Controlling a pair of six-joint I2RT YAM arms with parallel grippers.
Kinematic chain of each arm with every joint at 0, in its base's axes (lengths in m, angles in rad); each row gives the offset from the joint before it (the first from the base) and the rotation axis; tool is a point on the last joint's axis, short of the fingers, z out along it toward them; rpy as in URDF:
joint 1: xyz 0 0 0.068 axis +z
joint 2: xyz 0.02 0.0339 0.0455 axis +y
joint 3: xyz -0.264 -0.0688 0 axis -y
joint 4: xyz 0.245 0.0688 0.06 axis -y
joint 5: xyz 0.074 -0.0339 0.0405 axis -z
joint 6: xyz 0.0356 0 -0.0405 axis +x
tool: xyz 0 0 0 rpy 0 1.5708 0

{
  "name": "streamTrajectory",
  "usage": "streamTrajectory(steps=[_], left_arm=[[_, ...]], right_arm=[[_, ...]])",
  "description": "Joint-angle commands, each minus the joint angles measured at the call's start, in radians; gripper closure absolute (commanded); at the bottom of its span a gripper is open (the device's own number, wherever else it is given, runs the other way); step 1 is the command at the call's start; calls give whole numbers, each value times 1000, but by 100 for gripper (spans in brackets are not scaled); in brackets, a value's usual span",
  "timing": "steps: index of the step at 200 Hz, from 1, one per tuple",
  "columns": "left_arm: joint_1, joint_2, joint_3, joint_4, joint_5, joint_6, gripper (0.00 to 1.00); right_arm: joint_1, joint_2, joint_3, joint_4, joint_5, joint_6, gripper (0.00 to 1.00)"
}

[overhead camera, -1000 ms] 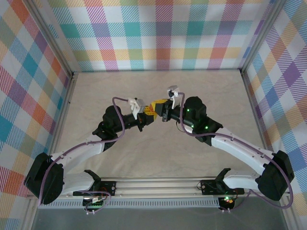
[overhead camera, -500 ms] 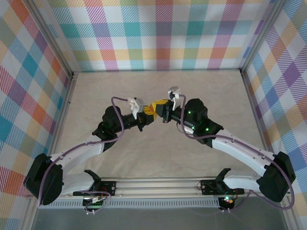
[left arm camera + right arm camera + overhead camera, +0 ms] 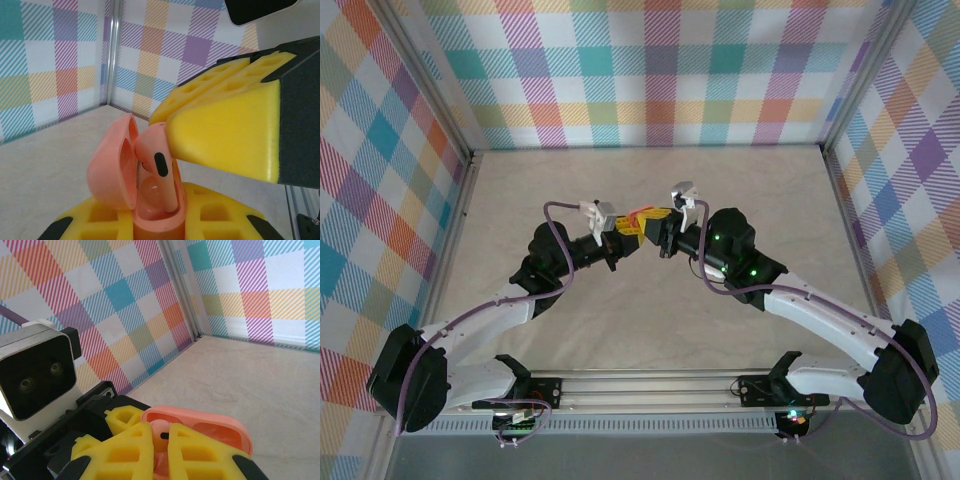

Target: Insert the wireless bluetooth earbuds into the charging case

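Observation:
The salmon-pink charging case [image 3: 111, 172] stands upright between the yellow pads of my left gripper [image 3: 155, 227], which is shut on its base. Its lid is swung open to the left. One pink earbud [image 3: 159, 167] is stem-down in the case's socket, pinched by my right gripper [image 3: 161, 450]; one of that gripper's yellow fingers [image 3: 225, 132] reaches in from the right. In the right wrist view the earbud [image 3: 162, 432] sits between my fingertips, in front of the open lid [image 3: 215, 424]. Both grippers meet mid-table, left [image 3: 623, 230] and right [image 3: 650, 224]. The second earbud is hidden.
The beige tabletop [image 3: 650, 320] is ringed by plaid walls [image 3: 660, 70] with metal corner posts. The left wrist's camera housing [image 3: 37, 371] sits close beside my right fingers.
The left arm's wrist has shifted slightly up and left, carrying the case. The right gripper has stayed against it with the earbud.

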Motion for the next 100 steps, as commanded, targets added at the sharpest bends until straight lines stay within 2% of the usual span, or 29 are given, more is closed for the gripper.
streamTrajectory(steps=[1, 51, 100], left_arm=[[-6, -37, 16, 87, -2, -8, 100], [-11, -45, 16, 88, 11, -1, 100], [-25, -61, 7, 66, -1, 64, 100]], right_arm=[[8, -3, -24, 9, 5, -11, 89], [17, 6, -30, 25, 77, 13, 90], [45, 5, -39, 10, 155, -13, 90]])
